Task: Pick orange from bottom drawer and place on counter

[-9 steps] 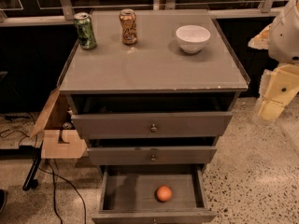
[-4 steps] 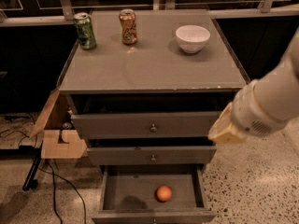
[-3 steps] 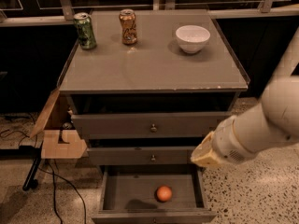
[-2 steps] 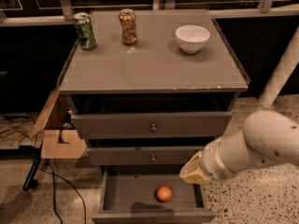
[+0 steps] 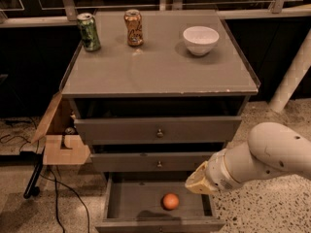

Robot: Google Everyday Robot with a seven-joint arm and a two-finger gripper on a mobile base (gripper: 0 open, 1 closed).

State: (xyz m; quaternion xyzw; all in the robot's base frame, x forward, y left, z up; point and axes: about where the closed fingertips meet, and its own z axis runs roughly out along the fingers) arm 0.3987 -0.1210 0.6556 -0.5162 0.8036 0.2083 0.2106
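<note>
While the bottom drawer (image 5: 127,207) stands pulled open, the orange (image 5: 170,201) lies loose on its floor, a little right of centre, so no part of the pick has been made. The gripper (image 5: 198,182) hangs at the drawer's right side, just above its rim, near the orange but not touching it. Judged status: approach stage only; descent, grasp, lift and placement on the counter (image 5: 160,69) are all outstanding. The counter carries a green can (image 5: 89,31), an orange-brown soda can (image 5: 132,27) and a white bowl (image 5: 200,40) along its back, with bare surface toward the front for a set-down. The gripper is closed, and only its tan end shows. It has hold of nothing that I can see. The drawer's front face and the far length of the arm (image 5: 265,155) are cut off from view.
</note>
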